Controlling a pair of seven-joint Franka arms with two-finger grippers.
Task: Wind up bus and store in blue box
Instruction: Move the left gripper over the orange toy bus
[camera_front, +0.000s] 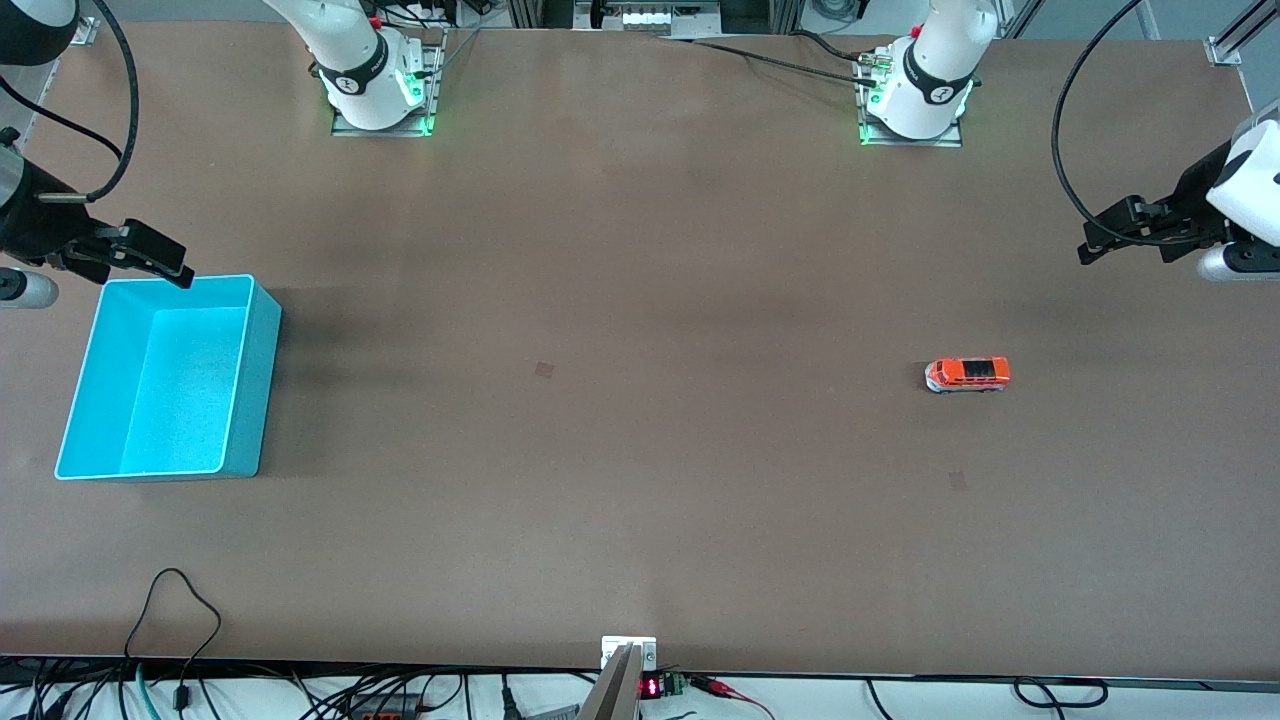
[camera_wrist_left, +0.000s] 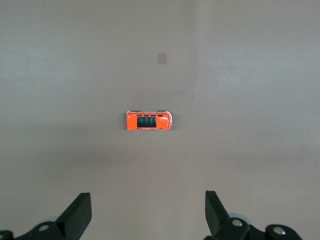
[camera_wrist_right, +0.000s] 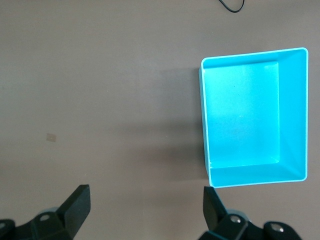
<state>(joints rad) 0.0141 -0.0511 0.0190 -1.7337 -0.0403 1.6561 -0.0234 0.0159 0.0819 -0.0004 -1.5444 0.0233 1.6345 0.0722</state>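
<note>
The small orange-red bus (camera_front: 967, 375) (camera_wrist_left: 148, 121) stands on its wheels on the brown table toward the left arm's end. My left gripper (camera_front: 1095, 245) (camera_wrist_left: 148, 210) hangs open in the air over that end of the table, with the bus apart from it and nothing between its fingers (camera_wrist_left: 80, 214). The blue box (camera_front: 255, 390) (camera_wrist_right: 252, 117) stands empty and open-topped at the right arm's end. My right gripper (camera_front: 160, 258) (camera_wrist_right: 145, 205) hangs open over the table just by the box's rim, holding nothing.
Both arm bases (camera_front: 375, 85) (camera_front: 915, 95) stand along the table edge farthest from the front camera. Cables and a small device with a red display (camera_front: 650, 687) lie along the nearest edge. Small dark marks (camera_front: 544, 369) (camera_front: 957, 480) show on the tabletop.
</note>
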